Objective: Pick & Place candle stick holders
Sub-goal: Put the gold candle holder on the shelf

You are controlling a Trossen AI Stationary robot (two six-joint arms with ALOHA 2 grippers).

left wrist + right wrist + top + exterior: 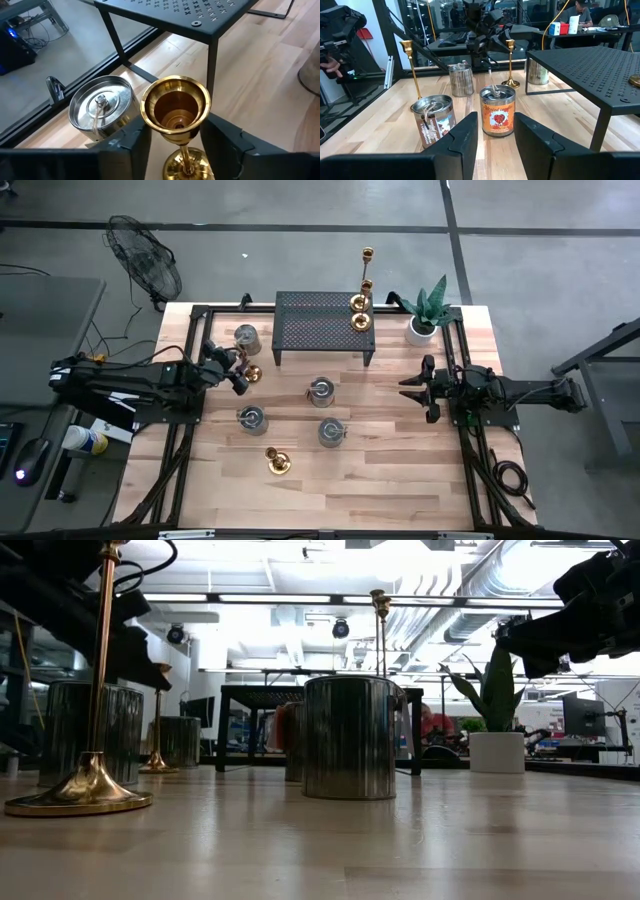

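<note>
Straddling the shiny brass candlestick with the flared cup top (175, 107), the left gripper (238, 372) has a finger on each side of the stem, but I can't tell if they've actually clamped on or just sit around it. That holder stands on the wooden table (400, 470) near the black perforated metal shelf (325, 325), just beside a round silver tin candle (100, 107). Two more gold candlesticks (360, 310) are on the shelf, and another (277, 462) stands near the front edge.

My worry: it's tall and top-heavy, so an off-centre squeeze could tip it into the tin. The right gripper (425, 388) waits empty, fingers apart. The orange-labelled tin (497, 117) has writing, but it's unreadable.
</note>
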